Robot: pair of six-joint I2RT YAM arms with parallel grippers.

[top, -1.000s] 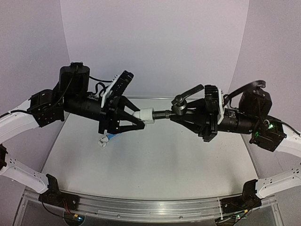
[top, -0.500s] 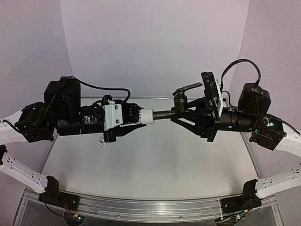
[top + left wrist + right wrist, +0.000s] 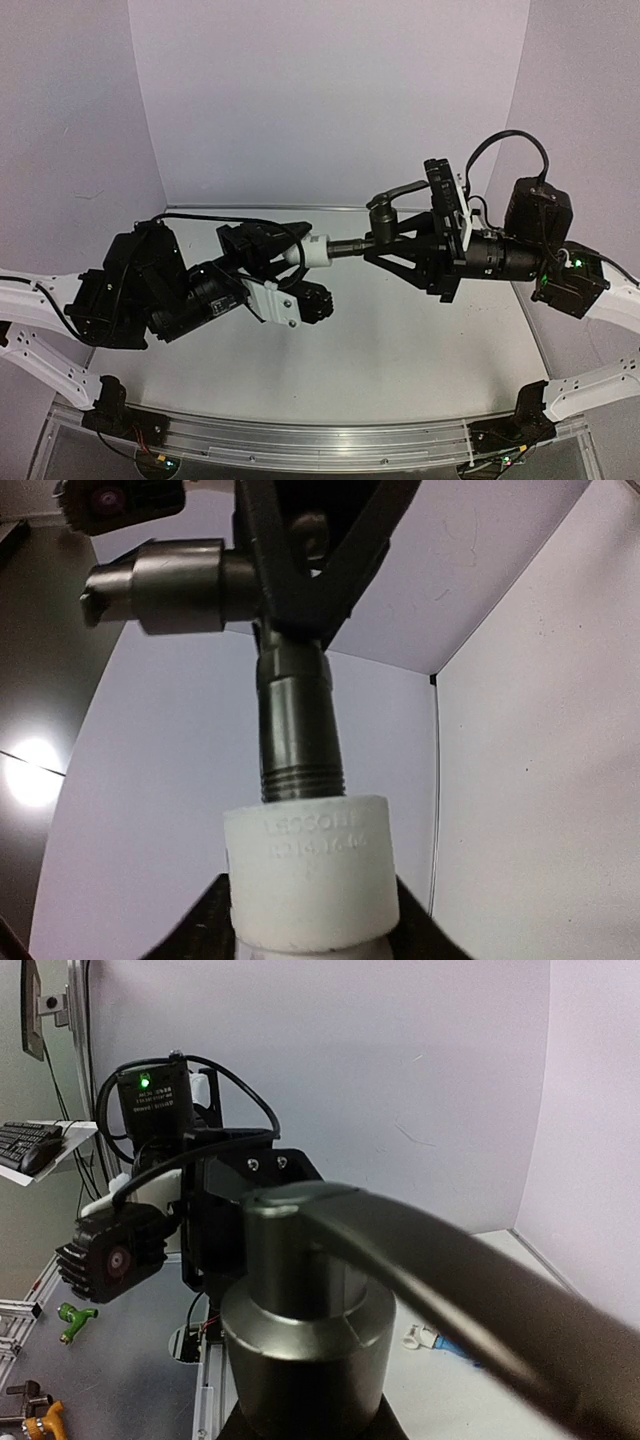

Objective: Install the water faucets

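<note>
A dark silvery-grey metal water faucet with a small lever handle hangs above the table, and my right gripper is shut on its body. Its threaded stem enters a white pipe fitting. My left gripper is opening around that fitting, with a black finger on each side. The light blue water faucet lies on the table with a white fitting at its end. In the top view it is hidden behind the left arm.
The grey table has a metal rail along its near edge and pale walls on three sides. Off the table's near side lie a green part and an orange part.
The left arm has rolled its wrist over, the white fitting staying on the faucet's thread. The right arm has barely moved; the lever handle now sits slightly lower.
</note>
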